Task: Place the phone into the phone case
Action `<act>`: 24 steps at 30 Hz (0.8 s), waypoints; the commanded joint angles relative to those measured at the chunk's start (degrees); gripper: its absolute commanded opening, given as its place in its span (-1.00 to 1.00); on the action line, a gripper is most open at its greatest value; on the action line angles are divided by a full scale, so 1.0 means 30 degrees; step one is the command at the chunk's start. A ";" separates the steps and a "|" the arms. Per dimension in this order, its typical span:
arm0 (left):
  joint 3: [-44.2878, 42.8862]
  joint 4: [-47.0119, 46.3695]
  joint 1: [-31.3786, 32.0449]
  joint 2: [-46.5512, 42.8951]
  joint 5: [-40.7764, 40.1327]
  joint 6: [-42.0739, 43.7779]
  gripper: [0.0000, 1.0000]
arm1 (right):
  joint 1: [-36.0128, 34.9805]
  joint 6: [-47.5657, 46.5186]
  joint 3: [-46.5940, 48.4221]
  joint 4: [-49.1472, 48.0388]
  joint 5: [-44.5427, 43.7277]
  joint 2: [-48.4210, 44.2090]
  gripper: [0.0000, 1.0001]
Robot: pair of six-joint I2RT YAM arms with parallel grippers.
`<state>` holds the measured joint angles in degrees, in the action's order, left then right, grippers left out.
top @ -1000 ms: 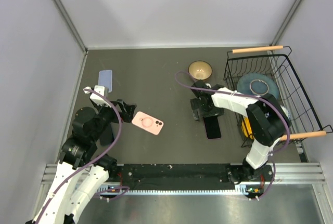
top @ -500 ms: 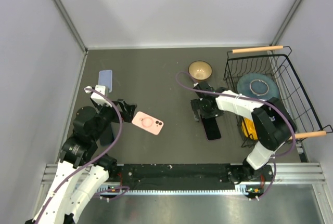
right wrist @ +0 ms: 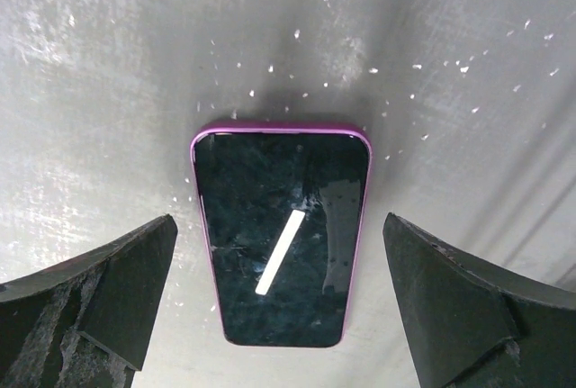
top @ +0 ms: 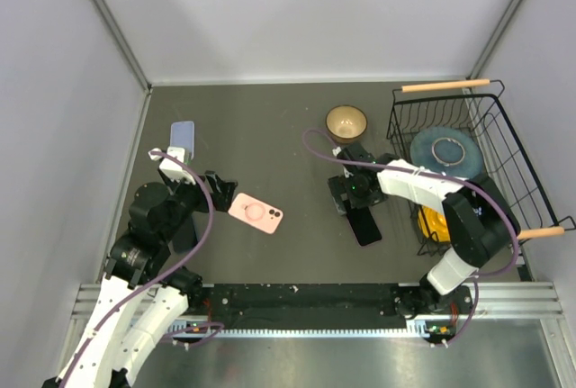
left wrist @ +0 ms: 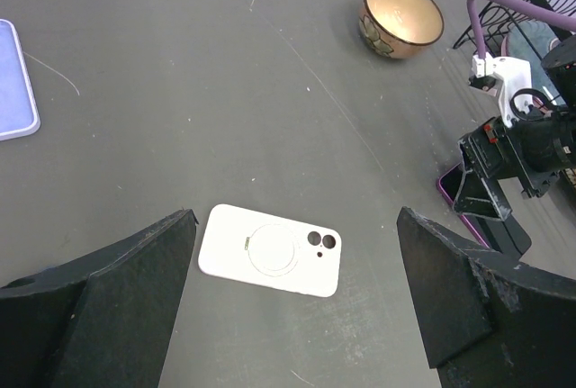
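The phone (right wrist: 281,233) is seen lying dark face up on the table (top: 270,127), between the widely spread jaws of the right gripper (top: 354,201), which are not touching it. The pink phone case (left wrist: 270,249) is laid flat, camera cut-out upward, just beside the left gripper (top: 220,187), whose jaws are likewise spread wide and empty. Phone and case are seen well apart.

Dark grey counter (top: 270,127), seen from above. Lying directly on it are a pale pink phone case (top: 256,213), camera cut-out up, left of centre; a purple-edged phone (top: 365,224), screen up, right of centre; a lavender case (top: 183,138), far left; a bowl (top: 346,121), upright; and a wire basket (top: 447,95), right.
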<state>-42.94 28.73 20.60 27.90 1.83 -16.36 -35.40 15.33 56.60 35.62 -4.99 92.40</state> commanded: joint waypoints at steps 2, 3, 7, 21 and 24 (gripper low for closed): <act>0.0074 -0.0436 0.0047 0.0046 -0.0022 0.0004 0.98 | -0.0037 -0.0892 -0.0350 0.0521 -0.0416 -0.0128 0.97; 0.0074 -0.0407 0.0076 0.0075 -0.0051 0.0004 0.98 | -0.0008 -0.1008 -0.0380 0.0492 -0.0299 -0.0010 0.98; 0.0074 -0.0407 0.0047 0.0016 -0.0081 0.0004 0.98 | -0.0008 -0.1009 -0.0409 0.0404 0.0227 0.0722 0.94; 0.2384 -0.3241 0.0749 0.1976 0.1820 0.2489 0.77 | -0.0008 0.1157 0.1171 -0.1061 0.3246 0.1747 0.24; 0.2565 -0.3688 0.1627 0.3294 0.3049 0.4452 0.69 | -0.0008 0.2121 0.2049 -0.1061 0.3130 0.2304 0.24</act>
<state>-36.53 23.49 22.76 33.63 5.19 -11.22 -35.22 16.29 58.52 37.54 -1.54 96.84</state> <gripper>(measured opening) 0.865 0.703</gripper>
